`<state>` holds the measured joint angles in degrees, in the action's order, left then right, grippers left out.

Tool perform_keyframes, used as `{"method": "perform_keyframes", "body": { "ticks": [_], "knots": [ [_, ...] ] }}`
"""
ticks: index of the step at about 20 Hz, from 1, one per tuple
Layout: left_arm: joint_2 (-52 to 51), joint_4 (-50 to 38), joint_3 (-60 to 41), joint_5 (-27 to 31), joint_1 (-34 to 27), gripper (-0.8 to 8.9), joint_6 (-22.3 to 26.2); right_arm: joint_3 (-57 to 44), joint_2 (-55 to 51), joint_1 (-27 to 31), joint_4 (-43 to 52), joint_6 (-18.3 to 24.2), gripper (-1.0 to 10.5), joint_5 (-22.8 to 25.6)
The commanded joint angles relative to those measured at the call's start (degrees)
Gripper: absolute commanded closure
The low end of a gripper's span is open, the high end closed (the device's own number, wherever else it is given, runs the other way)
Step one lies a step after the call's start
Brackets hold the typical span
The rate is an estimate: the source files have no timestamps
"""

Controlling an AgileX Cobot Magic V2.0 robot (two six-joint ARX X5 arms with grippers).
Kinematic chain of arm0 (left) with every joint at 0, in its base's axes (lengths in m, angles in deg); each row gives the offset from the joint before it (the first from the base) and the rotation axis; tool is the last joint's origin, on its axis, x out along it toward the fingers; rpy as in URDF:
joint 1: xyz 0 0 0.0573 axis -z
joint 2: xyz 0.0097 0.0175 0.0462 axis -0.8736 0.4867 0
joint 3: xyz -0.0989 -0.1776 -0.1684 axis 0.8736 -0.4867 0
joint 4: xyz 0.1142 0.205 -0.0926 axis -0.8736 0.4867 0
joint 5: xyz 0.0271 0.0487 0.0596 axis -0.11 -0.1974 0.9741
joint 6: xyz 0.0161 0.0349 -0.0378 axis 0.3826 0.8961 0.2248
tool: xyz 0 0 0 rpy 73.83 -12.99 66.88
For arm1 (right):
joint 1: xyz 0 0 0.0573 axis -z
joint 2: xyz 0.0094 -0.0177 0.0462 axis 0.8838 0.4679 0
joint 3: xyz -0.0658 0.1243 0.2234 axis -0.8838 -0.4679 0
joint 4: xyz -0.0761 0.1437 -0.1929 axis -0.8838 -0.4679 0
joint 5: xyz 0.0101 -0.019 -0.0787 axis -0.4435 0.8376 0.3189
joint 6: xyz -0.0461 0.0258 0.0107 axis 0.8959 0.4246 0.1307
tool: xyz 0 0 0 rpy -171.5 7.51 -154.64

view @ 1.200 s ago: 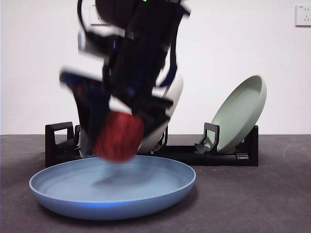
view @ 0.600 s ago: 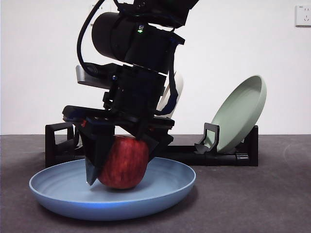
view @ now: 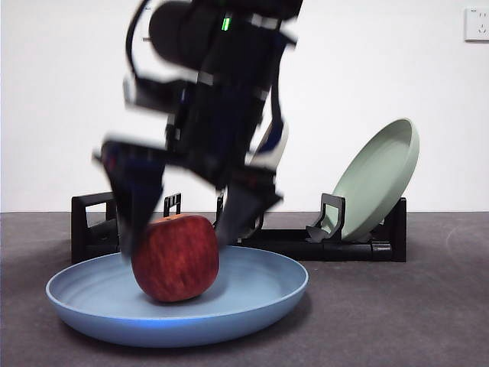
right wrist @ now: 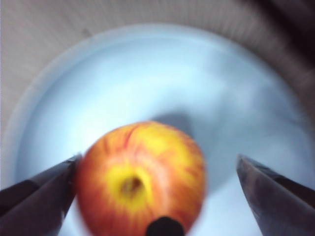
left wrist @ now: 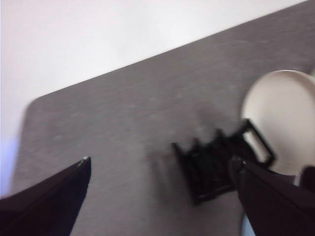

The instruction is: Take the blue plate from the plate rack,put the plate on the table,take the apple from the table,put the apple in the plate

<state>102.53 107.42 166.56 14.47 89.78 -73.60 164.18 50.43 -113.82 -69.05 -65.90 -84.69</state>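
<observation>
The dark red apple point(view: 176, 258) rests in the light-blue plate point(view: 260, 294), which lies flat on the dark grey table point(view: 397, 313) in front of the black plate rack point(view: 306, 245). My right gripper point(view: 178, 229) hangs blurred just over the apple, open, one jaw on each side. From the right wrist, the apple point(right wrist: 140, 179) shows its yellow stem patch between the spread jaws of the right gripper point(right wrist: 157, 160), over the blue plate point(right wrist: 197, 78); one jaw is very close to it. My left gripper point(left wrist: 161, 162) is open and holds nothing, high over the rack's end point(left wrist: 211, 167).
A cream-white plate point(view: 275, 141) stands in the rack behind the arm and also shows from the left wrist as the cream plate point(left wrist: 283, 118). A pale green plate point(view: 378, 180) leans in the rack's right end. A wall socket point(view: 477, 24) is at the top right.
The right gripper brought the apple down into the blue plate, opened its jaws and has lifted a little. The apple now sits free, slightly further left in the plate.
</observation>
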Motion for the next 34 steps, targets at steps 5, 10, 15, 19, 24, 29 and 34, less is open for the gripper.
{"method": "perform_keyframes", "body": {
  "ticks": [5,10,15,19,24,29,34],
  "knots": [
    [-0.04,-1.11,-0.20,-18.03,-0.13,3.43,1.57,0.09,-18.80,0.98,-4.42,0.22,3.2,0.22],
    [-0.04,-1.60,-0.20,-32.52,-0.07,3.47,2.78,0.09,-33.31,3.54,-6.36,0.26,5.6,0.22],
    [-0.02,-1.46,-0.22,-33.05,-0.02,7.30,3.26,0.09,-40.79,7.02,-10.08,1.81,9.6,0.20],
    [-0.04,-1.36,-0.33,-32.98,-0.02,8.22,4.50,0.07,-42.29,8.68,-13.16,1.86,9.6,0.24],
    [-0.59,-2.45,-5.88,-32.72,-0.02,8.22,5.20,-2.54,-42.71,8.68,-13.27,1.27,9.6,0.22],
    [-7.56,-16.02,-25.00,-32.70,-0.02,8.22,3.30,-14.97,-48.43,8.70,-5.40,-0.28,9.6,3.48],
    [-17.05,-32.20,-46.16,-32.41,0.00,8.22,-2.93,-31.17,-57.51,8.68,2.23,-4.85,9.6,7.15]
  ]
}}
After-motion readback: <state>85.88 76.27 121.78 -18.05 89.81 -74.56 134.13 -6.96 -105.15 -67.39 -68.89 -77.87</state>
